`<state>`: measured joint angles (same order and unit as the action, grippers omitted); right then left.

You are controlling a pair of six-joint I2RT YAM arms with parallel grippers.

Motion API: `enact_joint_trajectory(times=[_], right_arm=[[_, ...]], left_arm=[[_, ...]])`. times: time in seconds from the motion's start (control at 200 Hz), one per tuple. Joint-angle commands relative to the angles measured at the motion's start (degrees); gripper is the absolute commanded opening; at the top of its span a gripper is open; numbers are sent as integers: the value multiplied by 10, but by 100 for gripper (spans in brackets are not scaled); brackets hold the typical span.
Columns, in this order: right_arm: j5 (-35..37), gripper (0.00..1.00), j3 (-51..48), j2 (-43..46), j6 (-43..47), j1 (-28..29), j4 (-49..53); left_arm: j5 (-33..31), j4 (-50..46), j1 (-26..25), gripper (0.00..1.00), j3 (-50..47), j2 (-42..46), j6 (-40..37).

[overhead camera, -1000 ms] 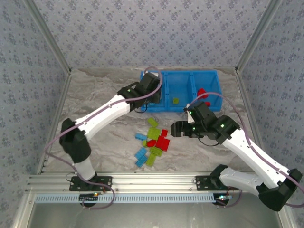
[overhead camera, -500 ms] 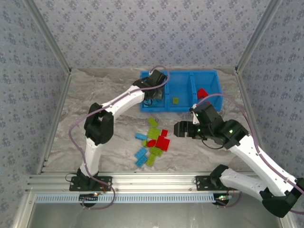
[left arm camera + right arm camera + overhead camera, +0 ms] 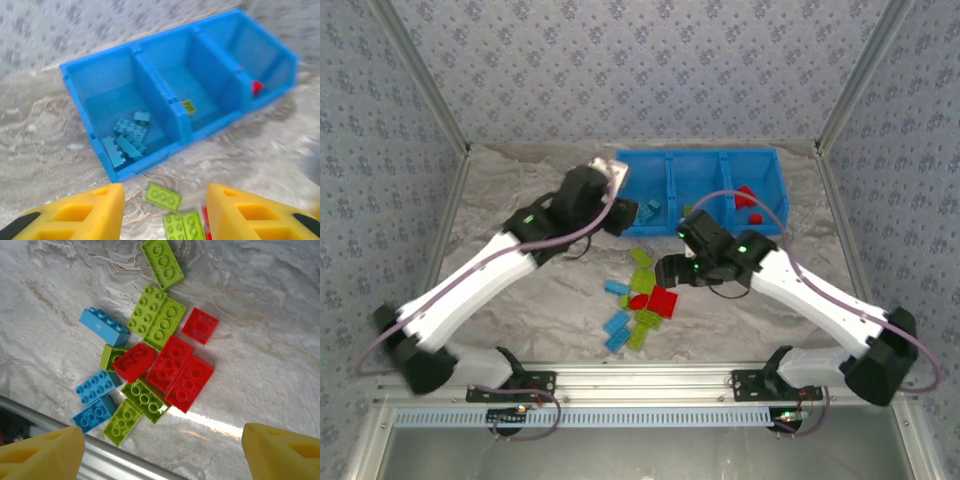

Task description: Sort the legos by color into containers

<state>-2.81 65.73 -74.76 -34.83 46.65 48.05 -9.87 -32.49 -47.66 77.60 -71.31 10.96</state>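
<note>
On the marbled grey-white table, walled by blue floral-patterned panels, loose legos lie piled near the blue tray, with a few more inside it. Left gripper hangs parted and empty before the tray; right gripper gapes wide above the pile.

Bright even light, left wrist view blurred; glare on table

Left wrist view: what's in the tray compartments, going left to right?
Tray: light blue bricks in the left compartment → green brick in the middle compartment → red brick in the right compartment.
</note>
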Motion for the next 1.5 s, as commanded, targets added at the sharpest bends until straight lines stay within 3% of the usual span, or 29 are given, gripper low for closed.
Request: enact_joint_trajectory(times=[0.0,0.07,0.17,0.41,0.57,0.814,1.089,1.164,1.294,1.494], right_arm=[[28,85,48,-66,53,8,-39],[27,86,68,-119,65,6,-55],[31,87,106,-202,89,5,-66],[115,88,215,-371,128,7,-29],[112,87,225,-418,127,-1,-47],[72,59,220,-446,133,-7,-77],[65,41,211,-443,132,-9,-86],[70,45,209,-441,131,-10,-86],[79,68,221,-448,114,-15,-79],[74,71,250,-465,67,-19,-90]], left_arm=[[98,-32,-7,48,-89,97,-152],[162,-60,-9,51,-141,166,-227],[196,-104,-10,54,-205,242,-290],[222,-43,-10,64,-321,344,-327],[180,-6,-10,76,-370,346,-357],[189,21,-8,95,-395,358,-370],[199,21,-6,99,-408,377,-379],[201,22,-6,99,-409,377,-379],[205,22,-4,99,-410,375,-379],[212,22,2,99,-411,373,-376]])
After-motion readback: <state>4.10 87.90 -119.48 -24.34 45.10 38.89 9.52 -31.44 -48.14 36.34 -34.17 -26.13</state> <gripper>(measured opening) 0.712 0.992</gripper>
